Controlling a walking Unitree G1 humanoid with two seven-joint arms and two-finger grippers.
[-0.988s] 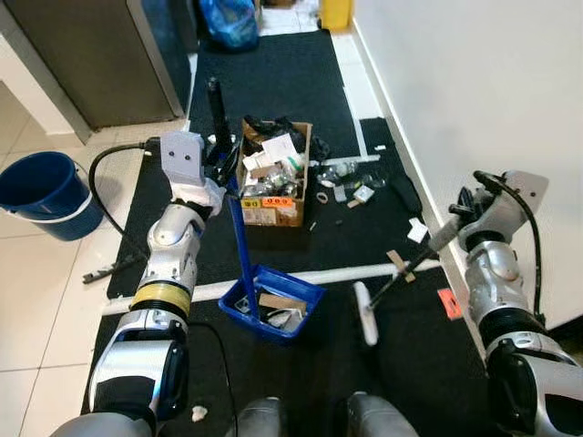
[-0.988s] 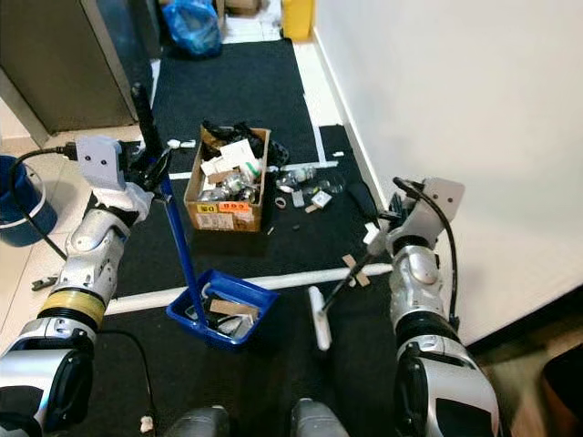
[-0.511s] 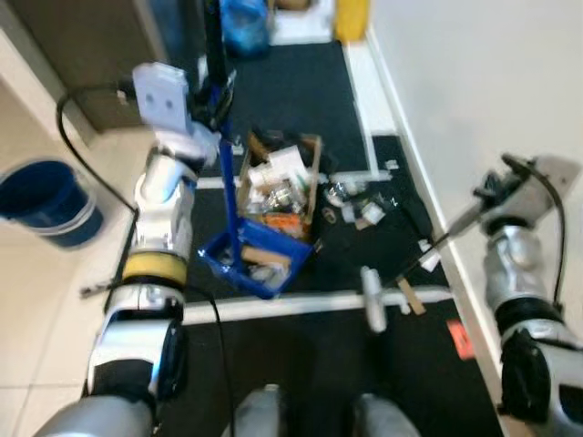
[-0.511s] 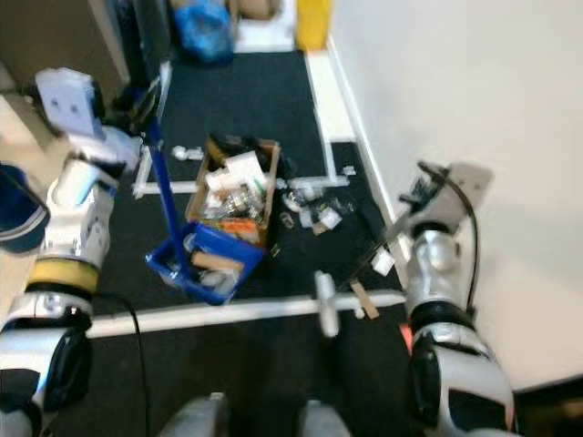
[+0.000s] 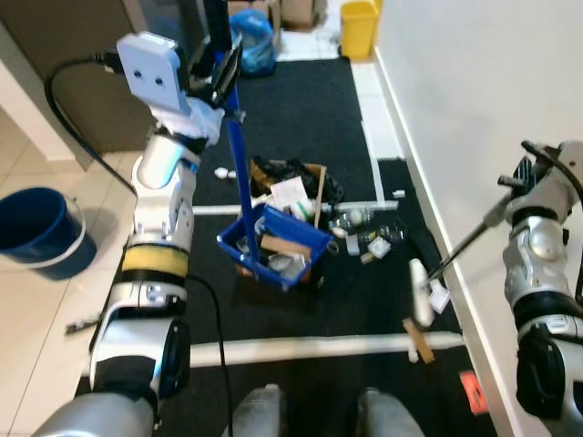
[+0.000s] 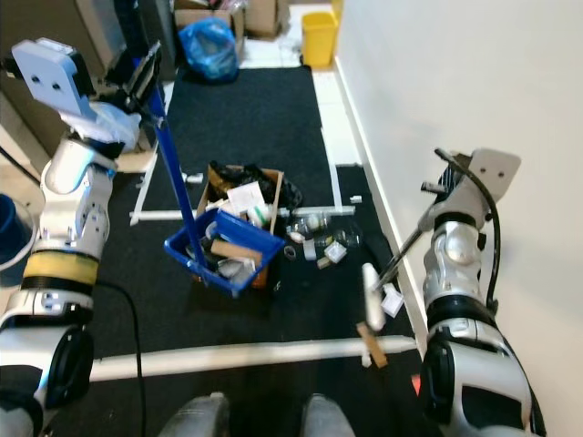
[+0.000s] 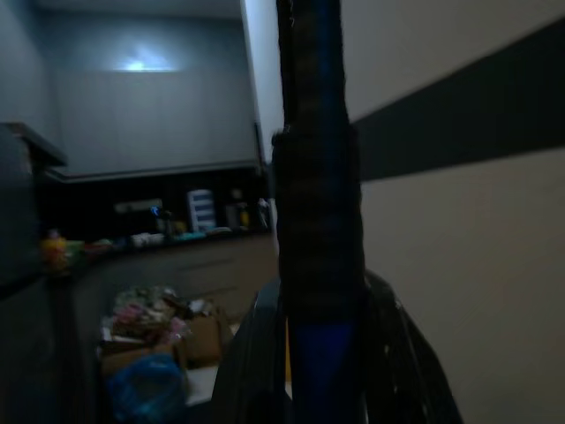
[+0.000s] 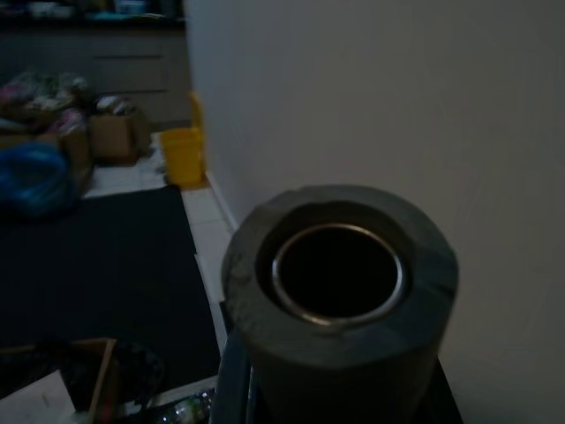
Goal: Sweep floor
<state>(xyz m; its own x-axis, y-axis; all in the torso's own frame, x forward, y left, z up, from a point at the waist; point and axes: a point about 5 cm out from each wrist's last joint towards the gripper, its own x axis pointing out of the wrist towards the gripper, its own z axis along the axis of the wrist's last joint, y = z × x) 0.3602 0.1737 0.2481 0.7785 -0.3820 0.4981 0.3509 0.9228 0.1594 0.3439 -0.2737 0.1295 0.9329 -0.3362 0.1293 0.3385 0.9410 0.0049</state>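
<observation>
The left gripper (image 5: pixel 221 66), raised at far left, has its fingers clamped on the blue handle (image 5: pixel 240 173) of the dustpan (image 5: pixel 273 244). The dustpan hangs tilted, loaded with scraps, in front of the cardboard box (image 5: pixel 290 193) on the black mat (image 5: pixel 291 109). The right gripper (image 6: pixel 448 187), near the wall on the right, is closed around the broom (image 5: pixel 460 252); the broom's white head (image 5: pixel 420 291) sits low beside scattered litter (image 5: pixel 364 238). A blue bucket (image 5: pixel 36 228) stands at far left.
</observation>
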